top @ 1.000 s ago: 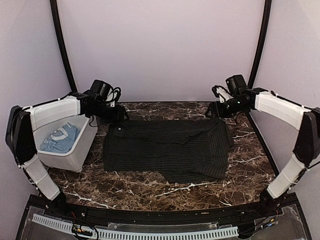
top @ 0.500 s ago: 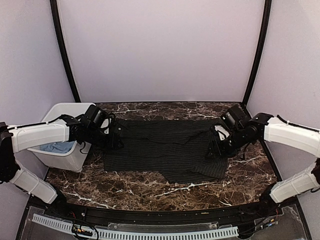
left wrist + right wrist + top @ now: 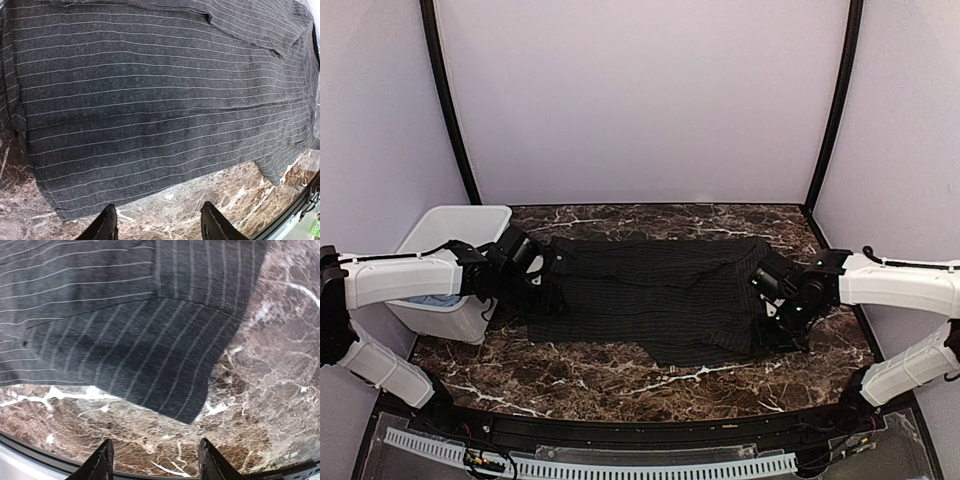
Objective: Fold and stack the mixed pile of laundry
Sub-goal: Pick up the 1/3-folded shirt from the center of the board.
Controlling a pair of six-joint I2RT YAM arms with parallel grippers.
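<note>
The black pinstriped shirt [image 3: 650,295] lies spread flat on the marble table. My left gripper [image 3: 546,292] hangs low at the shirt's left edge. In the left wrist view the shirt [image 3: 150,90] fills the upper frame, and the left gripper [image 3: 160,227] is open over bare marble just off its hem. My right gripper [image 3: 778,303] sits low at the shirt's right edge. In the right wrist view it [image 3: 155,462] is open over marble, just short of the shirt's corner [image 3: 170,365]. A sliver of light blue cloth [image 3: 420,298] shows in the bin under my left arm.
A white plastic bin [image 3: 455,212] stands at the table's left side, beside my left arm. The marble table [image 3: 620,385] ends at a black rail along the near edge. Curved black posts and pale walls enclose the back and sides.
Both arms have come down from the shirt's far corners and moved nearer, to its left and right edges. The right jaws have narrowed a little.
</note>
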